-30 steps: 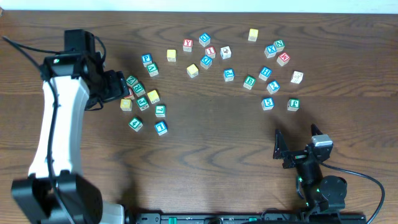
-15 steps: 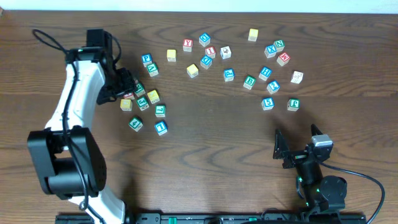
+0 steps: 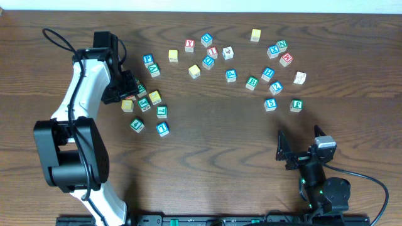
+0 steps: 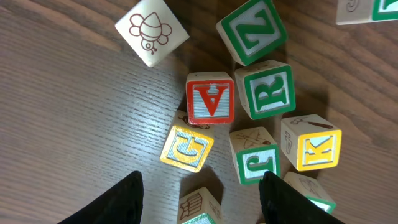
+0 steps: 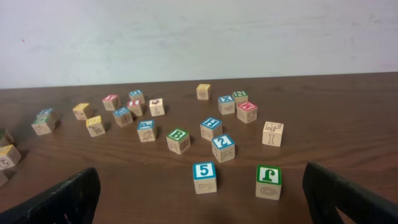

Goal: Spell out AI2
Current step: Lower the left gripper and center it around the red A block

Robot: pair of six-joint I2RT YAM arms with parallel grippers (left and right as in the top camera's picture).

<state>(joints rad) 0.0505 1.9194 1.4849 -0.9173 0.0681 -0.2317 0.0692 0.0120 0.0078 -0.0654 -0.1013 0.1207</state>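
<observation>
Left wrist view puts the small wooden cube with a red letter A in a red frame point(image 4: 210, 98) just ahead of the left gripper point(image 4: 200, 186). Its dark fingers point(image 4: 121, 199) stand spread, with nothing pinched between them. We see the A cube hemmed in. A green-framed wooden cube marked R point(image 4: 268, 90) touches its right side. A yellow-faced wooden cube marked G point(image 4: 186, 148) sits just beside its near corner, and a green-framed wooden cube marked Z point(image 4: 252, 31) lies near its far right corner. Only its left and far sides face the bare brown wooden table point(image 4: 68, 112).

Overhead, the red-lettered I cube point(image 3: 212, 52) lies well apart in the upper middle scatter. The blue-framed cube with the digit 2 point(image 3: 276, 88) lies further right. The right gripper point(image 5: 200, 171) shows in its own wrist view with jaws wide apart, holding nothing.

We judge the A cube light, rigid and hard, with smooth painted faces that could slip under a skewed pinch. Two flat opposite side faces are the place to hold it, squarely, so it cannot pivot. With the R cube against one side, we think the near and far faces offer the cleaner hold. The G cube crowds the near corner, though, and may get nudged.
</observation>
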